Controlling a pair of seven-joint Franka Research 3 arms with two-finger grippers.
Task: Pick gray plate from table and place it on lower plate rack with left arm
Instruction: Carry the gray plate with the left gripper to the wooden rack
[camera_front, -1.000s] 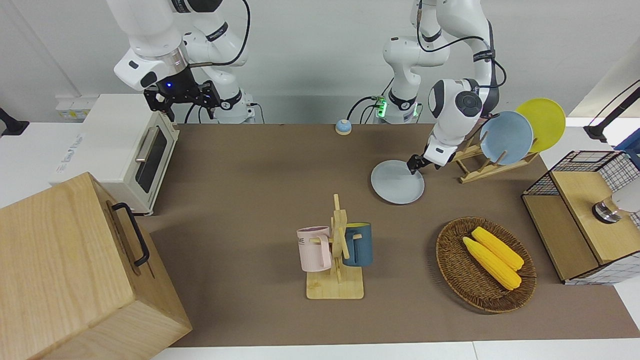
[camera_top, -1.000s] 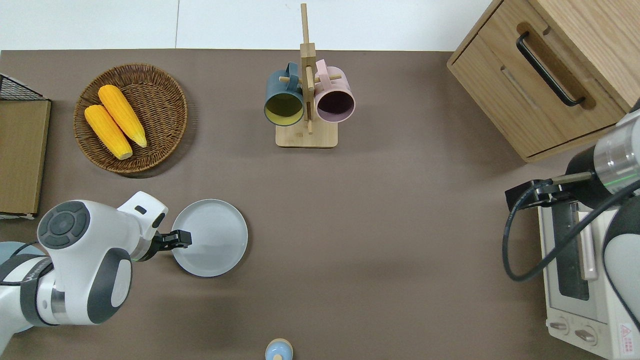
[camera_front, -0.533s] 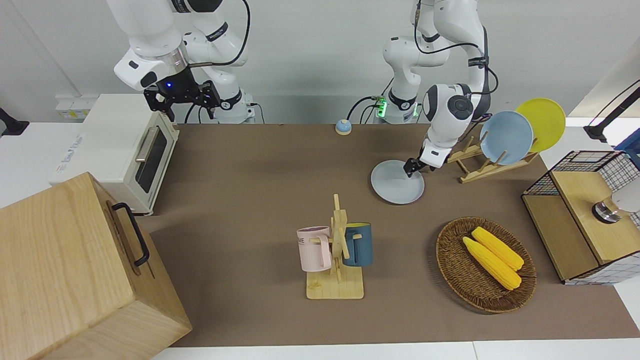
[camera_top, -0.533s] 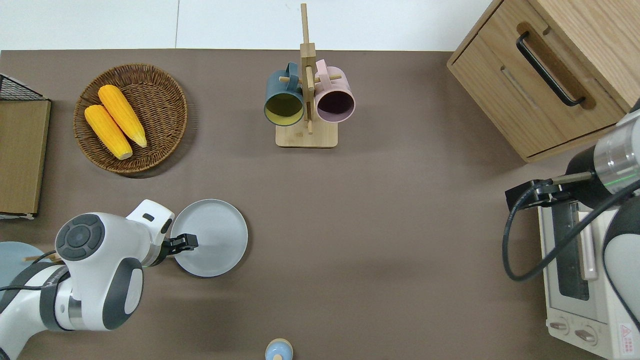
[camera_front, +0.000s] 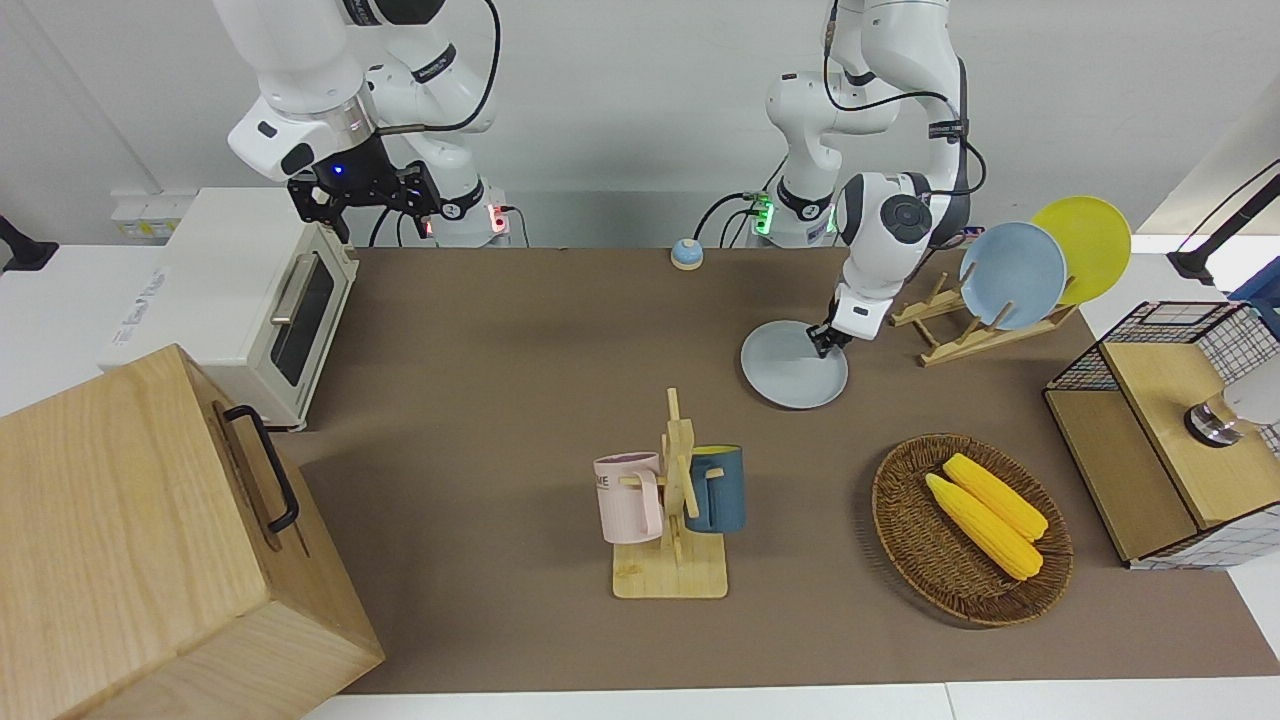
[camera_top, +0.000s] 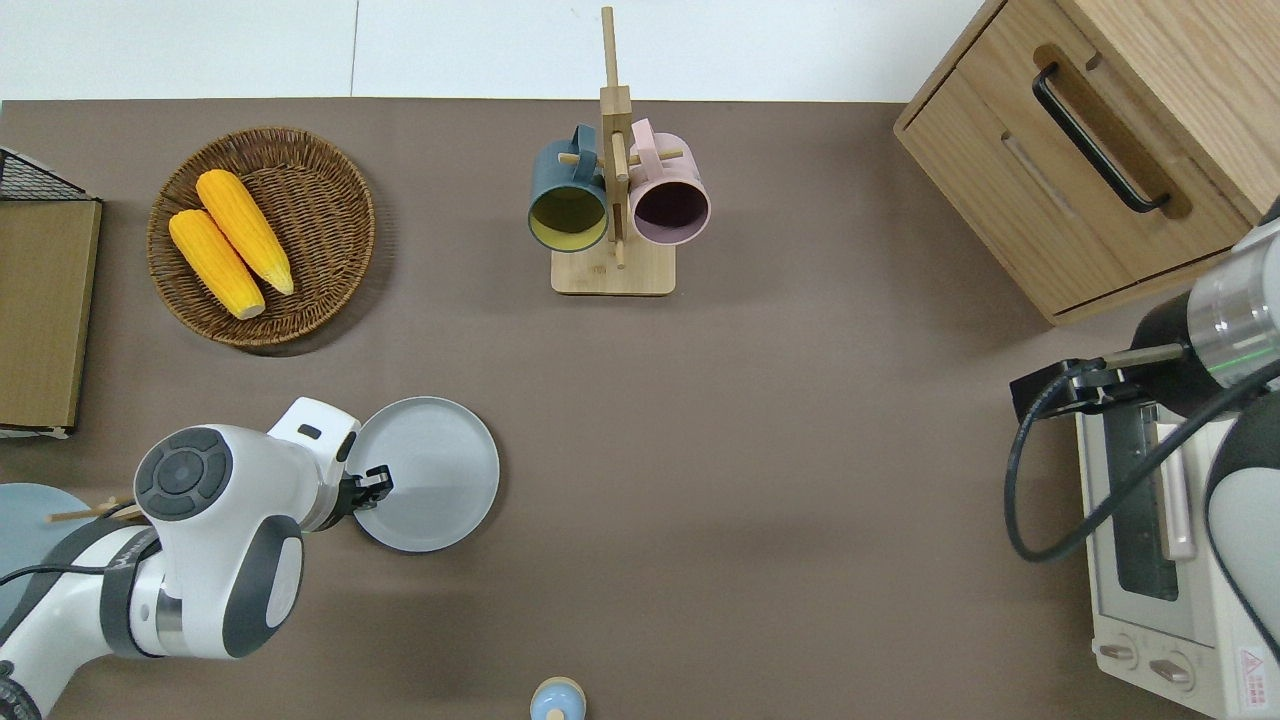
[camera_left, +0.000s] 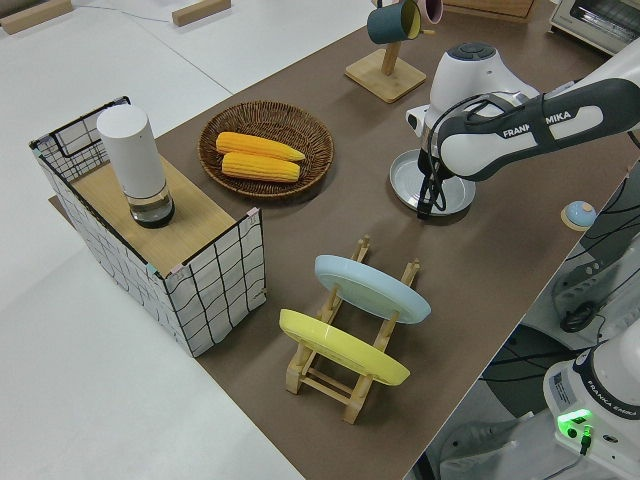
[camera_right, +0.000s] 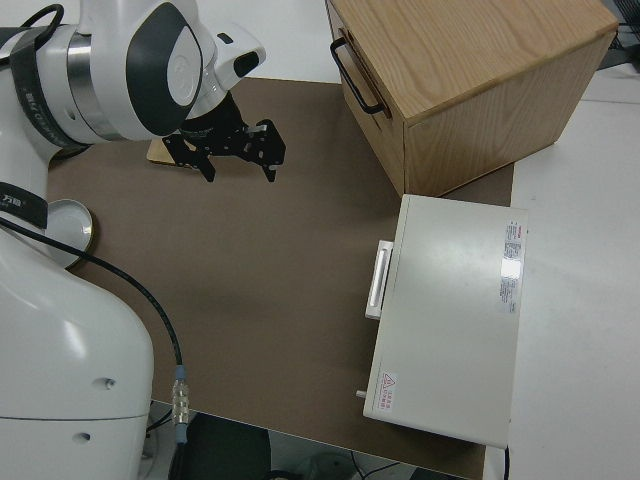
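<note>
The gray plate (camera_front: 790, 370) (camera_top: 435, 475) (camera_left: 450, 178) lies flat on the brown table (camera_front: 520, 340), beside the light-wood plate rack (camera_front: 945, 340) (camera_left: 345, 375). The rack holds a light-blue plate (camera_front: 1012, 275) and a yellow plate (camera_front: 1085, 245); its slots toward the gray plate stand free. My left gripper (camera_front: 826, 340) (camera_top: 373, 487) (camera_left: 428, 207) points down at the plate's rim on the side toward the rack and the left arm's end of the table. My right gripper (camera_right: 238, 165) (camera_front: 385, 215) is open, empty and parked.
A mug stand (camera_front: 675, 500) with a pink and a dark-blue mug stands farther from the robots. A wicker basket (camera_front: 905, 540) holds two corn cobs. A wire crate (camera_front: 1170, 420), a toaster oven (camera_front: 250, 300), a wooden cabinet (camera_front: 150, 540) and a small blue bell (camera_front: 686, 254) also stand on the table.
The left arm's wrist has swung over toward the right arm's end while the gripper stays at the plate's rim. The plate has shifted slightly the same way. The right arm has not moved.
</note>
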